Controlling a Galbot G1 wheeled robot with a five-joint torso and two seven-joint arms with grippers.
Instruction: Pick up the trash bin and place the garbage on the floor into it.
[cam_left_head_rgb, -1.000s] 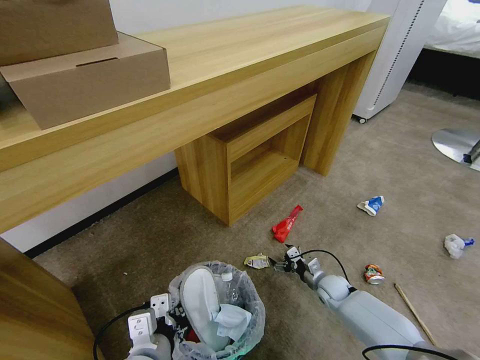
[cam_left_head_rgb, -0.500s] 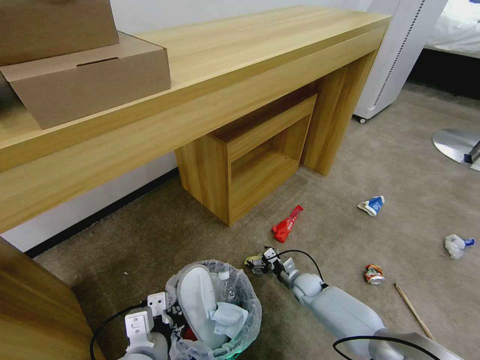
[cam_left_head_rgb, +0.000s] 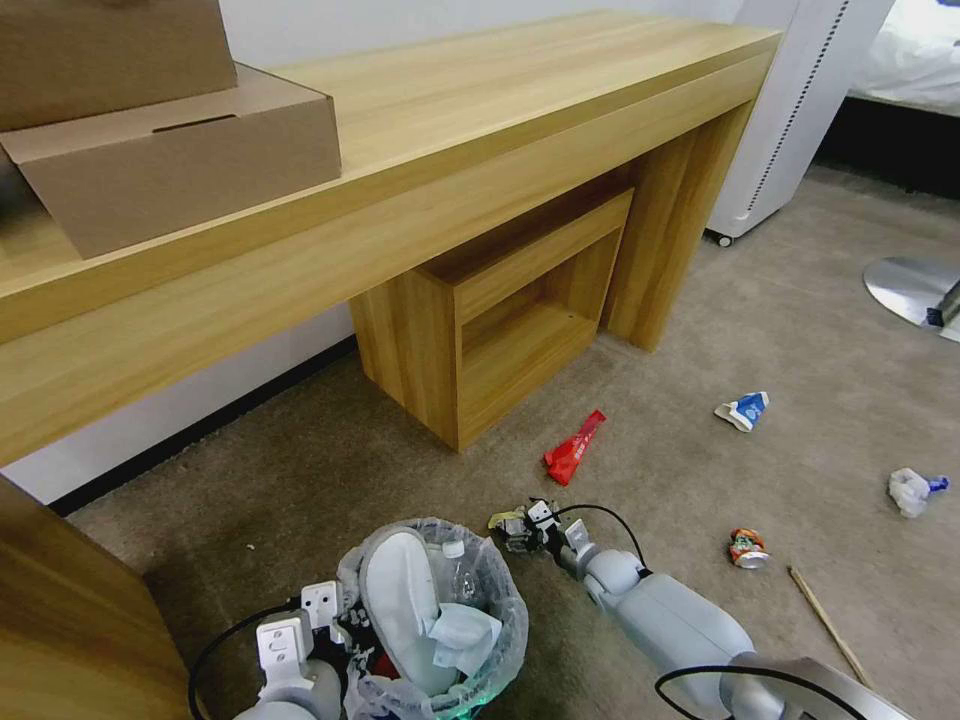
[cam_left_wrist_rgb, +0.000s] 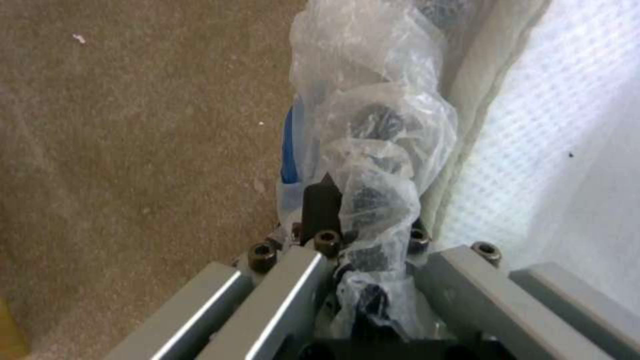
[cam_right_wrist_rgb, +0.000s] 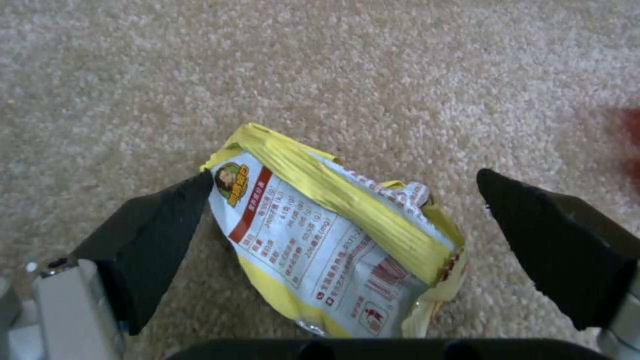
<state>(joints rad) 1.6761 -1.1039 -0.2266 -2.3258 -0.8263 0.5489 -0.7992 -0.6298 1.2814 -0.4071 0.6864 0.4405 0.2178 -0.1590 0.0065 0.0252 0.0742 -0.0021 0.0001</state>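
Note:
The trash bin (cam_left_head_rgb: 497, 640), lined with crinkled clear plastic, sits low in the head view on the beige carpet floor (cam_left_head_rgb: 300, 480). A white slipper (cam_left_head_rgb: 400, 600) and a clear bottle (cam_left_head_rgb: 458, 572) lie inside it. My left gripper (cam_left_head_rgb: 340, 632) is shut on the bin's rim, with the plastic liner (cam_left_wrist_rgb: 373, 150) bunched between its fingers (cam_left_wrist_rgb: 322, 207). My right gripper (cam_left_head_rgb: 522, 527) is open, low over the carpet, straddling a yellow-white wrapper (cam_right_wrist_rgb: 320, 235). Other garbage lies around: a red wrapper (cam_left_head_rgb: 574, 448), blue-white carton (cam_left_head_rgb: 743, 410), crushed can (cam_left_head_rgb: 747, 548), crumpled paper (cam_left_head_rgb: 908, 490) and a stick (cam_left_head_rgb: 828, 625).
A long wooden desk (cam_left_head_rgb: 480, 120) with a cubby shelf (cam_left_head_rgb: 500, 330) underneath stands just beyond the litter. Cardboard boxes (cam_left_head_rgb: 170, 150) sit on its left end. A wooden panel (cam_left_head_rgb: 70, 620) is close on the left, with a white unit (cam_left_head_rgb: 790, 110) and a chrome base (cam_left_head_rgb: 910, 285) at right.
My right gripper has moved left across the carpet and now sits over the yellow-white wrapper. The bin and left gripper shifted only slightly.

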